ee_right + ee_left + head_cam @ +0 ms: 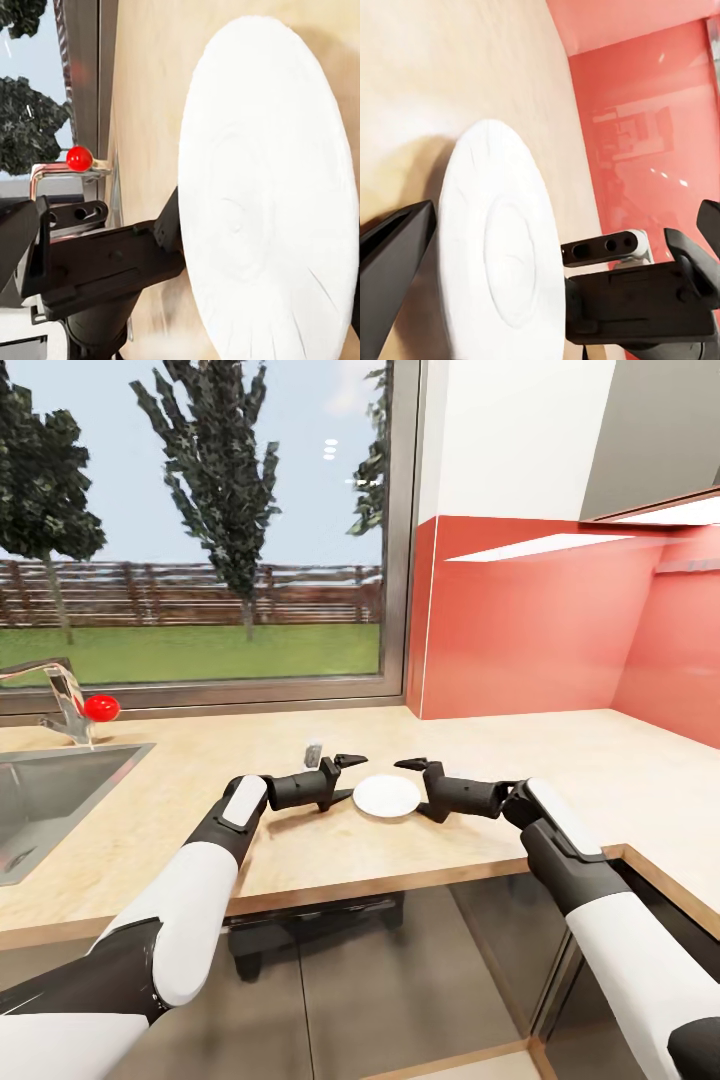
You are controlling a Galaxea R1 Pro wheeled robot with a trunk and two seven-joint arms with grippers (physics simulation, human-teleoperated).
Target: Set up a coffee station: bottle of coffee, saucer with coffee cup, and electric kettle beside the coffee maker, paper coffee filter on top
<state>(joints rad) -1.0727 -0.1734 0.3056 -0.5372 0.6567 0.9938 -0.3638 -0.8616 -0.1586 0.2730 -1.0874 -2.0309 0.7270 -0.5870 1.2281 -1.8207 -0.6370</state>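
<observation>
Both arms reached forward from the lower corners of the head view and bent inward at the wrists, so the two grippers faced each other near the frame's centre. The left gripper pointed toward the right of the frame, its jaws parted, one finger raised above the other. The right gripper pointed toward the left of the frame, jaws likewise spread apart. White forearm shells led into dark wrists.

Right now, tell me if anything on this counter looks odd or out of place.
Nothing is spilled or broken. The white saucer is held up off the counter between the left claw and right claw, with no cup on it and no coffee maker nearby.
</observation>
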